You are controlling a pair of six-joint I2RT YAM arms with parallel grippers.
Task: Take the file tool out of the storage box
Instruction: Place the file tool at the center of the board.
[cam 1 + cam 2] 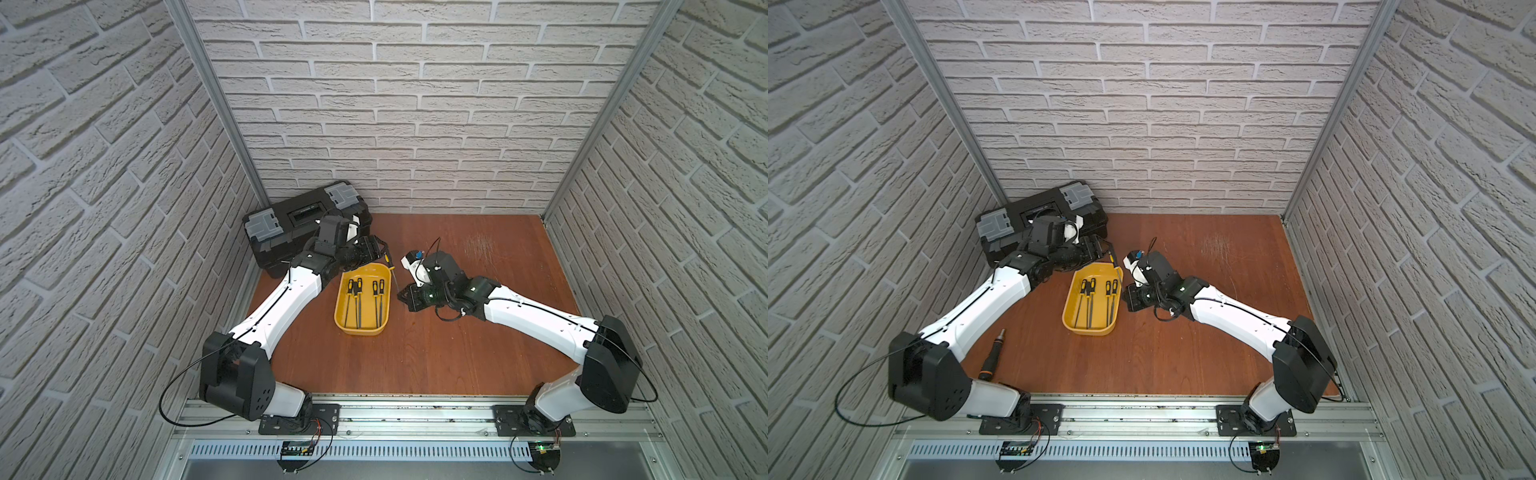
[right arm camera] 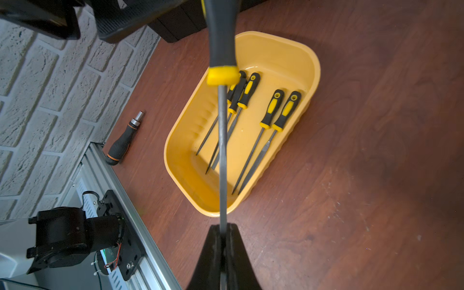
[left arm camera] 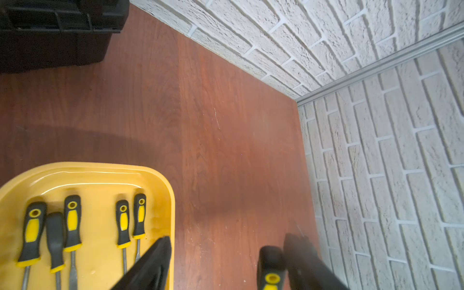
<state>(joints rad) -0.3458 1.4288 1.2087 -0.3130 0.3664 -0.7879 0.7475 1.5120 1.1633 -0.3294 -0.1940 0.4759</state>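
The yellow storage box sits mid-table with several black-and-yellow files lying in it. One file tool is held above the box's far right corner. My right gripper is shut on its metal blade. Its handle reaches up between the fingers of my left gripper. That gripper is open, and the handle lies close beside one finger.
A large black toolbox with grey latches stands at the back left against the wall. A black screwdriver handle with an orange ring lies near the front left, beside my left arm. Brick walls close in three sides.
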